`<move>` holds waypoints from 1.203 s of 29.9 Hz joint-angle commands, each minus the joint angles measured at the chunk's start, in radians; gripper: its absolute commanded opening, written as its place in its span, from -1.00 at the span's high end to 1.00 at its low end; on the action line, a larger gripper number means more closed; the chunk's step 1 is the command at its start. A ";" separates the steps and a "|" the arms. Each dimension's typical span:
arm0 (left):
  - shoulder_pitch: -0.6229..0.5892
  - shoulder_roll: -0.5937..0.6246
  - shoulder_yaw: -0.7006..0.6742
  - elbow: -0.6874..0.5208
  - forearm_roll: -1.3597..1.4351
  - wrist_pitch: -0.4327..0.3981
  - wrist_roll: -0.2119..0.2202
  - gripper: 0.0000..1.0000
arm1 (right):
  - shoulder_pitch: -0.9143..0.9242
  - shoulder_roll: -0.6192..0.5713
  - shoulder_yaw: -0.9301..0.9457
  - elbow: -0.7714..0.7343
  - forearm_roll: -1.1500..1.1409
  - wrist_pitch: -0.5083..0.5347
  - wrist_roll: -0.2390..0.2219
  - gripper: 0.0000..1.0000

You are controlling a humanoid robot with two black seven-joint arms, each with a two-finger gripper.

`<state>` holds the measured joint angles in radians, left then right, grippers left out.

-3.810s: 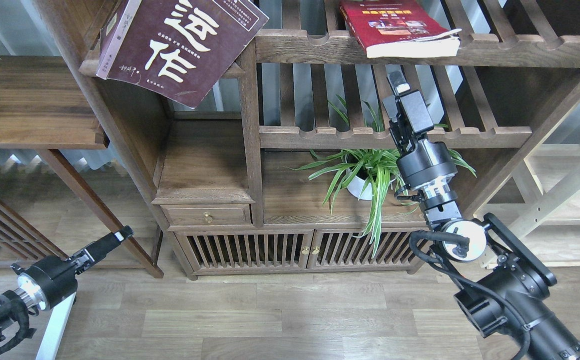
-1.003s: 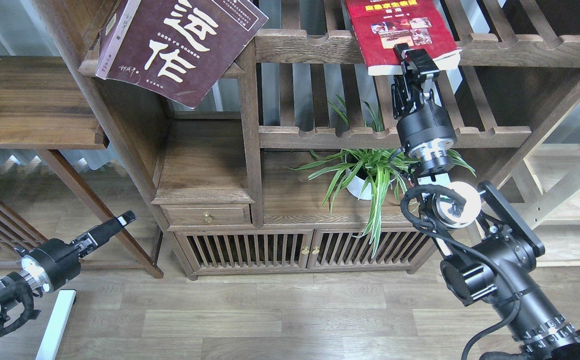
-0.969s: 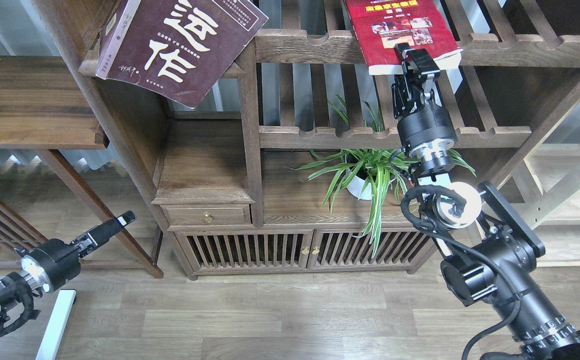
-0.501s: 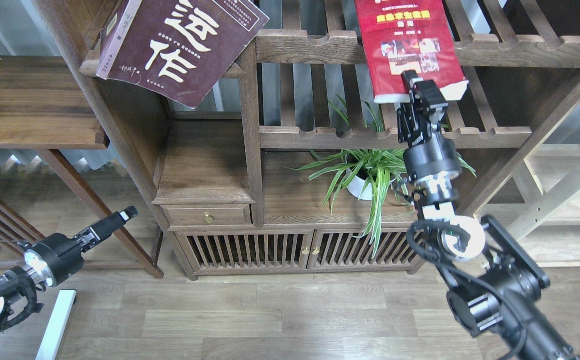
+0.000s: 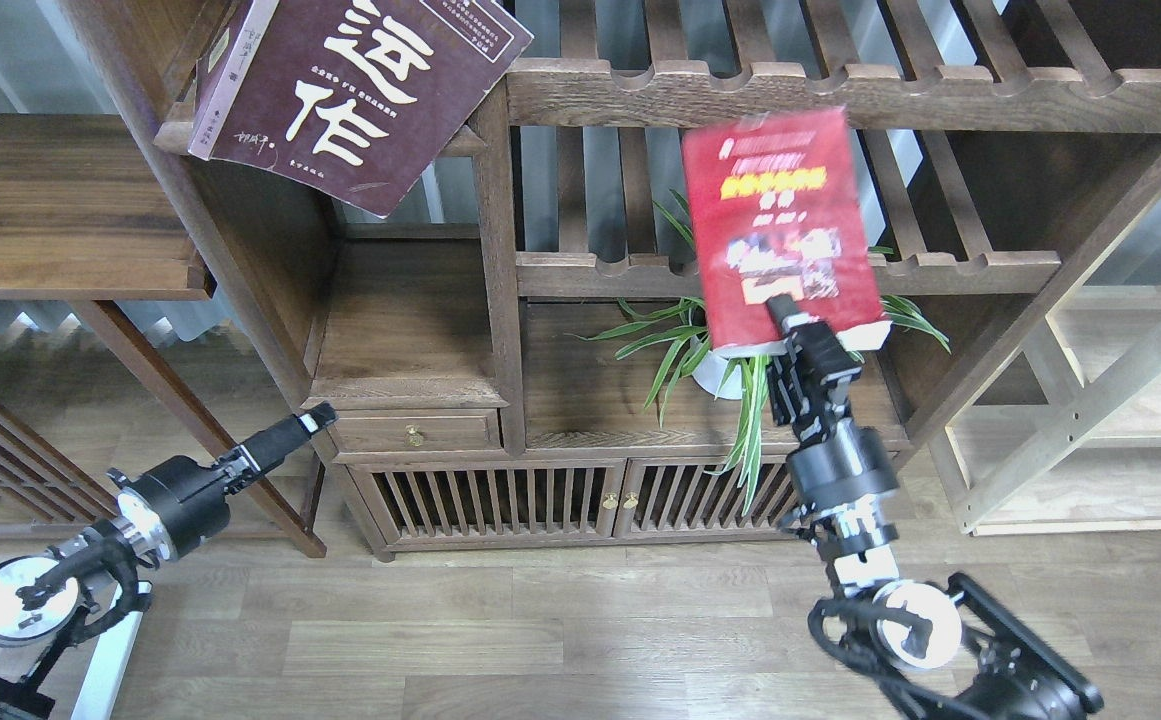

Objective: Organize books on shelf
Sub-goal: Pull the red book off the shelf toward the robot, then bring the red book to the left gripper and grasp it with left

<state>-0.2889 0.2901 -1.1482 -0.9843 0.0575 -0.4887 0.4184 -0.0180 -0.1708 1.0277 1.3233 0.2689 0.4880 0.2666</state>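
Bookcase of dark wood fills most of the view, standing on a pale plank floor, with slatted racks on its right half, a small drawer and two slatted cupboard doors at its base. To the left a dark-brown shelf with a rounded front edge juts out bare; to the right stands a pale light-wood frame.

Next in size, the maroon-brown book with cream characters lies tilted on the upper left ledge, one corner hanging over the edge. The red book is off the racks (blurred in the frame), held up in front of them by its lower edge in the right gripper, whose fingers pinch it. It partly hides a spider plant in a white pot.

The left gripper hangs low near the drawer, holding nothing; its fingers show too small to tell apart.
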 commanded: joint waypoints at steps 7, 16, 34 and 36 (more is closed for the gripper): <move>0.026 -0.052 0.076 -0.001 -0.060 0.000 -0.003 -0.60 | -0.076 0.082 -0.063 -0.003 -0.068 0.001 0.000 0.73; 0.051 -0.083 0.237 -0.020 -0.369 0.000 -0.003 -0.57 | -0.119 0.165 -0.149 -0.012 -0.152 0.001 0.000 0.72; 0.073 -0.094 0.246 -0.174 -0.427 0.000 -0.003 -0.57 | -0.137 0.171 -0.222 -0.050 -0.197 0.001 0.000 0.72; 0.070 -0.107 0.255 -0.175 -0.427 0.000 -0.001 -0.56 | -0.135 0.171 -0.222 -0.050 -0.197 0.001 0.000 0.72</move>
<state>-0.2164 0.1970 -0.9022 -1.1537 -0.3695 -0.4887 0.4157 -0.1547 0.0002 0.8062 1.2736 0.0723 0.4887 0.2669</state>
